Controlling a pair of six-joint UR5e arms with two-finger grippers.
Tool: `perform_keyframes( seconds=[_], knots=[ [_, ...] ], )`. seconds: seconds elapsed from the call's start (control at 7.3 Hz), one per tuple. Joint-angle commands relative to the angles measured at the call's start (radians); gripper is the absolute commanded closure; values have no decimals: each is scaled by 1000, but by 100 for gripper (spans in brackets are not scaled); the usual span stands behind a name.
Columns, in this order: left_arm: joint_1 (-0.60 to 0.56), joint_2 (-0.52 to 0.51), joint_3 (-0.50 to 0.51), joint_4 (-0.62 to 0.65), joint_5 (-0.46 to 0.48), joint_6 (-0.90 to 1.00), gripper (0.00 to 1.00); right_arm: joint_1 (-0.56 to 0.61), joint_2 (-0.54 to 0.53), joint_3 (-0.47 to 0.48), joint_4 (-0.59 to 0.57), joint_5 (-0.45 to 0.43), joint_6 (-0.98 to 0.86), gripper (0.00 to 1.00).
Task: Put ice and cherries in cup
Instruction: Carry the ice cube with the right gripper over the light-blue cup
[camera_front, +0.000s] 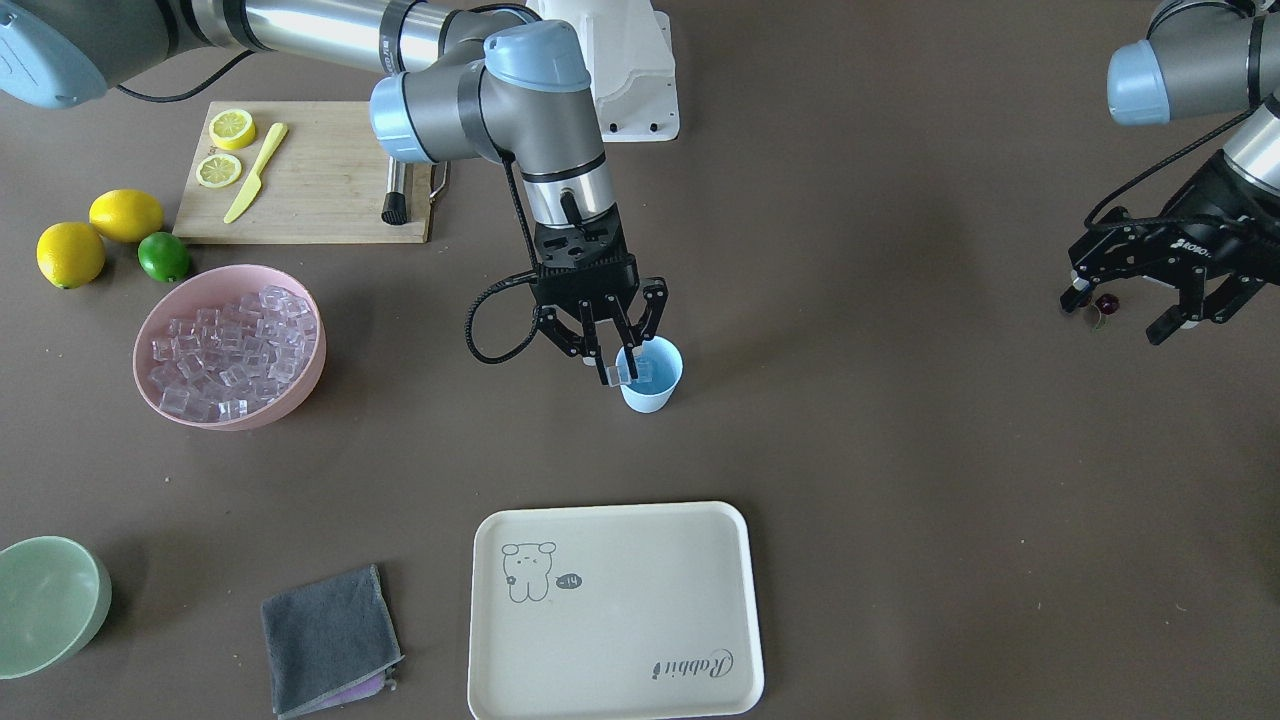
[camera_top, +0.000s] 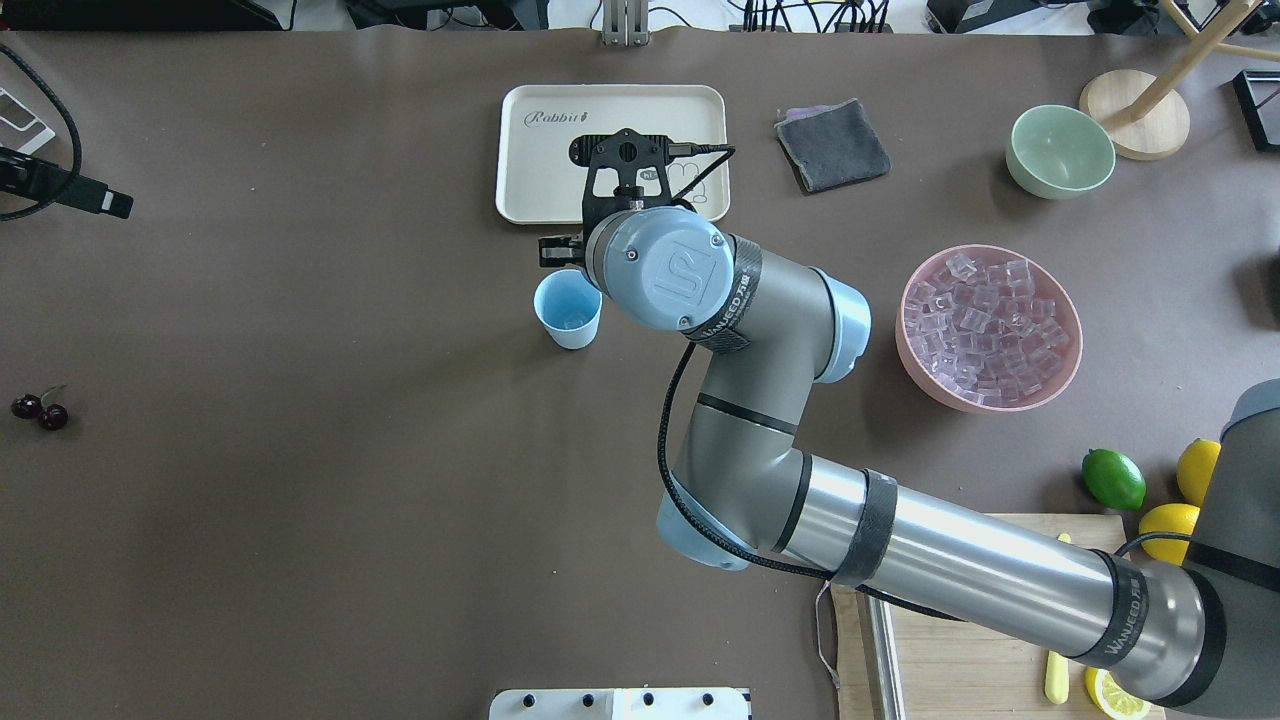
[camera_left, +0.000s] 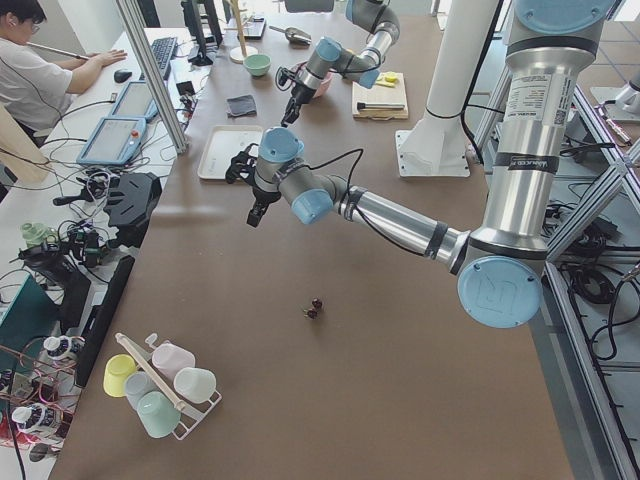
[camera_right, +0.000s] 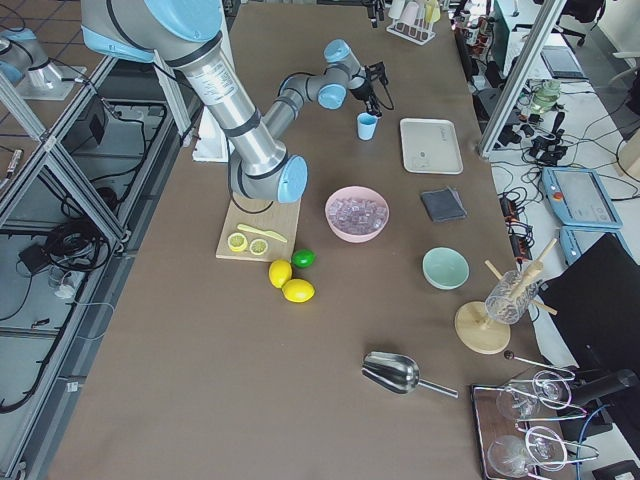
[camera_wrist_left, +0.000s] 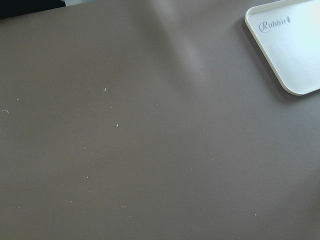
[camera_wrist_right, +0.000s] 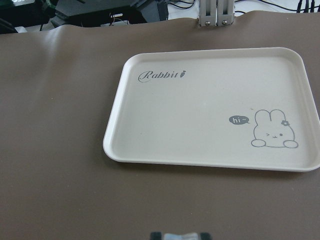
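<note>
Table (camera_front: 900, 450): matte brown covering; a few pale specks show in the left wrist view.

Right gripper (camera_front: 615, 352) is over the cup (camera_front: 655, 392) at mid-table. Jaws closed on 1 clear ice cube (camera_front: 619, 373), held at the cup's rim between the tips.

Remaining ice (camera_front: 225, 350) is piled in the pink bowl (camera_front: 140, 365).

The 2 cherries (camera_top: 40, 410) lie on bare table, well apart from the cup.

Left gripper (camera_front: 1116, 318): raised, jaws wide, empty.

Cream tray (camera_front: 640, 600) lies near the cup.

Room: aluminium posts (camera_left: 150, 70); a person (camera_left: 30, 70) seated at a bench with screens and cables.
</note>
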Motion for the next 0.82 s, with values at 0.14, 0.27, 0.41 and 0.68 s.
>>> perform_keyframes(
  seconds=[0.14,0.27,0.41,0.68],
  knots=[
    [1,-4,8,0,0,-7,1,-26,44,-102,94,-17,0,100],
    [1,-4,12,0,0,-6,1,-27,42,-81,93,-11,-2,100],
    [1,-4,14,0,1,-6,1,-33,33,-53,87,-11,-3,100],
    [1,-4,14,0,1,-6,1,-42,1,-41,87,-10,-9,100]
  ],
)
